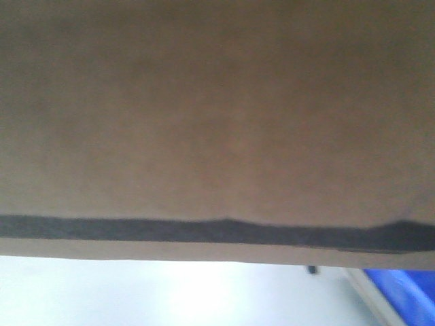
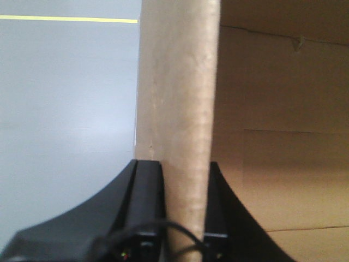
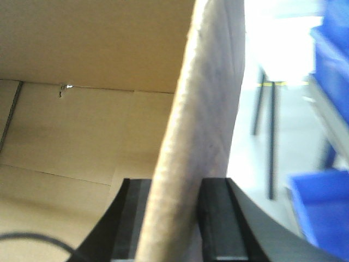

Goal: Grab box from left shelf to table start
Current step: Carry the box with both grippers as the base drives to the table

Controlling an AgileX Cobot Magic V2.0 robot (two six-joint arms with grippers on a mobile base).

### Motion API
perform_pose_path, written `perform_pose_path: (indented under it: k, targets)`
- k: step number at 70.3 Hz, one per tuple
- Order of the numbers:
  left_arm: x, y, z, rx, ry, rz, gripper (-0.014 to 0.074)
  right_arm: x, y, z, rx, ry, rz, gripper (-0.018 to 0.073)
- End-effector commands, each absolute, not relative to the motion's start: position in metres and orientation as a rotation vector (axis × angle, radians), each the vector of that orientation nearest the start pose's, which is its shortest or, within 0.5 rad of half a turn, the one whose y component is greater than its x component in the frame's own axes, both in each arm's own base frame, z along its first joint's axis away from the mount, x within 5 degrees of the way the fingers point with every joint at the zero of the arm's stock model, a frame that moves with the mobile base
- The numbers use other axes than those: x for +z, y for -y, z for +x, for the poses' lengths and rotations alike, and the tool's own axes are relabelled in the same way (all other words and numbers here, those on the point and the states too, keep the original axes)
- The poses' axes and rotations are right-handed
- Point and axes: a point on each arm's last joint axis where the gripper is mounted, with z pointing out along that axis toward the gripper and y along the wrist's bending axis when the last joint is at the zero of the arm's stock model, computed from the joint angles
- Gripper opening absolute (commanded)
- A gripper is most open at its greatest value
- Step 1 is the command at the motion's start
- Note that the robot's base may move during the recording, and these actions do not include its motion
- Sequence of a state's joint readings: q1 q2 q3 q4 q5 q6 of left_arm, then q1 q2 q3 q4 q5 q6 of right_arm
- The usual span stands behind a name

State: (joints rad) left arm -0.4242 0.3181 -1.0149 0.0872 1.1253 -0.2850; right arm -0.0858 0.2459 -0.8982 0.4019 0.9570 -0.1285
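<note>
A brown cardboard box [image 1: 217, 115] fills nearly the whole front view, held close to the camera; a dark band runs along its lower part. My left gripper [image 2: 182, 185] is shut on the box's left wall [image 2: 180, 98], one finger outside, one inside. My right gripper [image 3: 174, 202] is shut on the box's right wall [image 3: 204, 109], likewise one finger on each side. The box's open inside shows in both wrist views.
Grey floor [image 2: 65, 109] with a yellow line [image 2: 65, 18] lies to the left. Blue bins [image 3: 322, 213] on a rack stand to the right, also at the front view's lower right [image 1: 404, 288]. Dark table legs [image 3: 270, 136] stand beyond the box.
</note>
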Motion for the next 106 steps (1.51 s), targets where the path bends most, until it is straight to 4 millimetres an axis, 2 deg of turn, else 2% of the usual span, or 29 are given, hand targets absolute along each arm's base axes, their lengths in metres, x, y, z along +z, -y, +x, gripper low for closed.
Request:
perform_pose_path:
  k: [1, 106]
  targets:
    - [0.4365, -0.0090, -0.0087, -0.476, -1.712, 0.073, -0.0090, 0.4175, -0.0216, -0.0029, 0.179, -1.608, -0.043, 0.0058]
    - [0.4364, -0.0080, -0.0093, -0.443, -1.711, 0.027, -0.0090, 0.4175, -0.0216, -0.0029, 0.179, -1.608, -0.043, 0.0058]
